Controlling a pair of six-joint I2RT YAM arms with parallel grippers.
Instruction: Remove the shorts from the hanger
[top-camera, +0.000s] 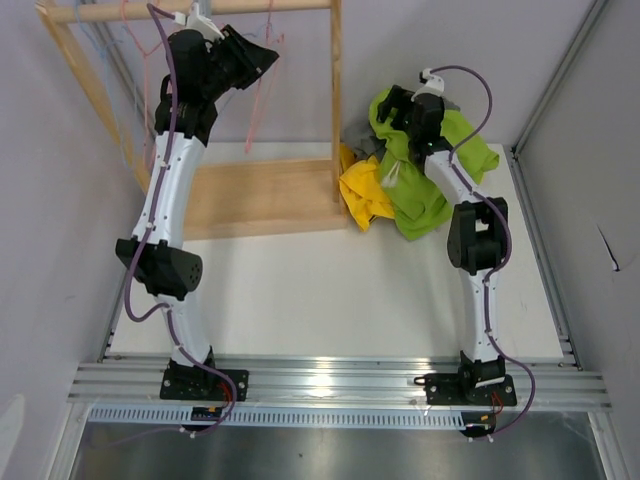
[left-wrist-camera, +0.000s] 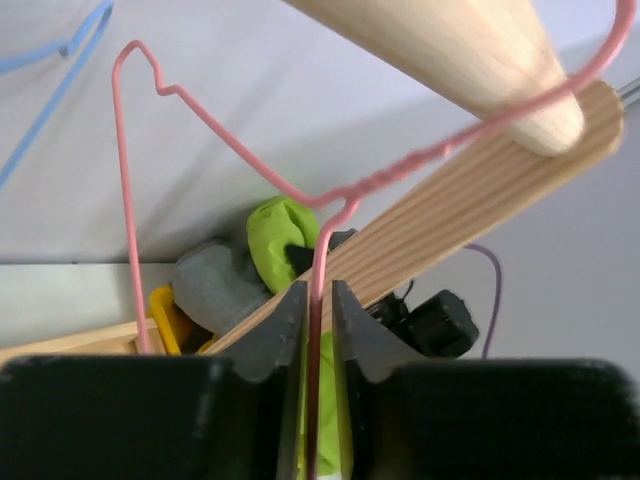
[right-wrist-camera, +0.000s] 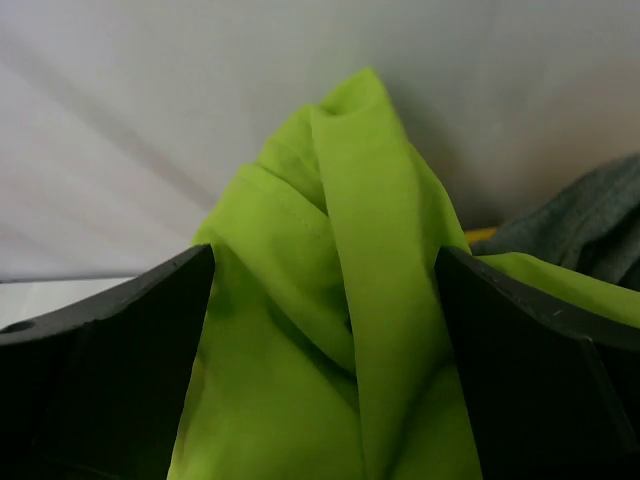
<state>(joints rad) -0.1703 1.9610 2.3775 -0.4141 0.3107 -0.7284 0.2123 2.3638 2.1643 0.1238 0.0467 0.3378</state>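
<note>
My left gripper (top-camera: 266, 56) is raised at the wooden rack and shut on the wire of a bare pink hanger (top-camera: 262, 95). In the left wrist view the pink hanger (left-wrist-camera: 400, 170) hooks over the rod, and its wire runs between my closed jaws (left-wrist-camera: 318, 296). The lime green shorts (top-camera: 430, 190) lie in a pile on the table at right, beside the yellow shorts (top-camera: 365, 190) and grey shorts (top-camera: 365, 142). My right gripper (top-camera: 392, 108) is over that pile, jaws wide open (right-wrist-camera: 325, 290), with a fold of the lime green shorts (right-wrist-camera: 340, 250) between them. Navy and olive shorts are not visible.
The wooden rack has a top rod (top-camera: 200, 10), an upright post (top-camera: 336, 100) and a flat base (top-camera: 260, 195) at the back left. A blue hanger (left-wrist-camera: 60, 50) hangs further along. Walls and a metal frame (top-camera: 540, 230) close in the table.
</note>
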